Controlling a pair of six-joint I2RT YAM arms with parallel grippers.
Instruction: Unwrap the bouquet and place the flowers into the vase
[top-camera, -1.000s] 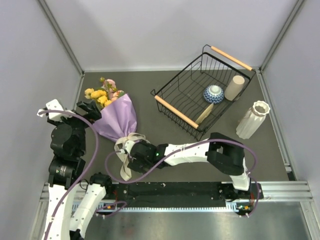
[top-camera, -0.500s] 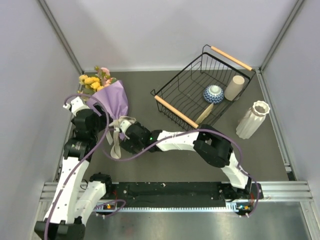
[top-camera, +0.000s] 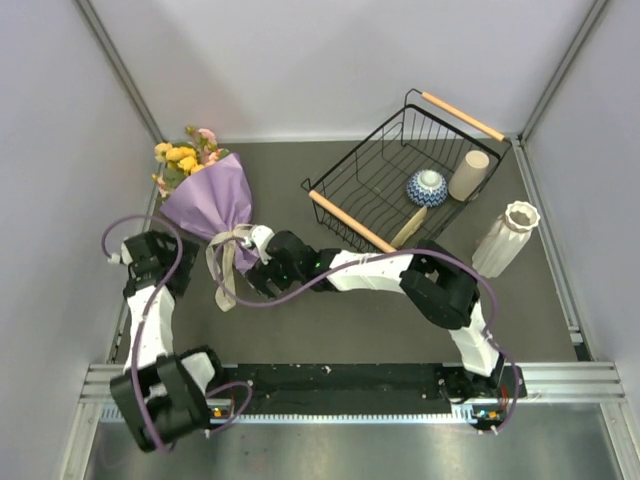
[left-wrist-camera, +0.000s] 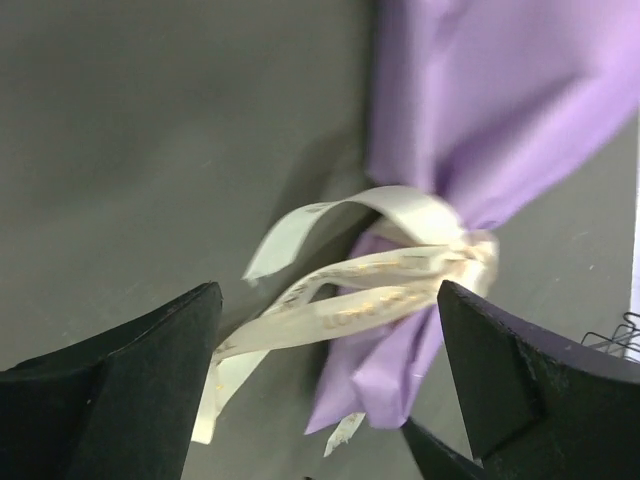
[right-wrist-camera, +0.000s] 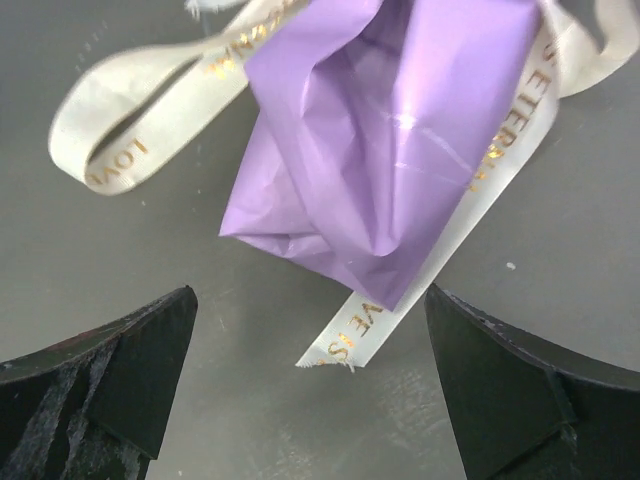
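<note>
Dark grey table (top-camera: 330, 335), pale walls rising on three sides.

Left gripper (left-wrist-camera: 325, 310) – sitting near the left edge, jaws standing apart and holding nothing, facing the tied neck.

Bouquet (top-camera: 212, 198) – lying towards the far-left corner, blooms (top-camera: 185, 158) pointing at that corner, narrow end pointing at the table's middle. Its lilac paper is looking thin, glossy and creased, so it is probably light, slippery and easily crushed.

Cream ribbon (top-camera: 222, 272) – binding the neck, tails trailing loose on the table. A free tail is looking like the soundest place to take hold, not the slick cone.

Right gripper (right-wrist-camera: 310, 300) – hovering over the narrow tip, jaws wide, gripping nothing.

Wire basket (top-camera: 350, 222) – sitting towards the far-right corner, carrying a bowl (top-camera: 427, 187) and a cup (top-camera: 468, 175).

Vase (top-camera: 505, 238) – standing upright by the right edge, well apart from the bouquet. It is rigid and breakable, and probably tipping easily if knocked.
</note>
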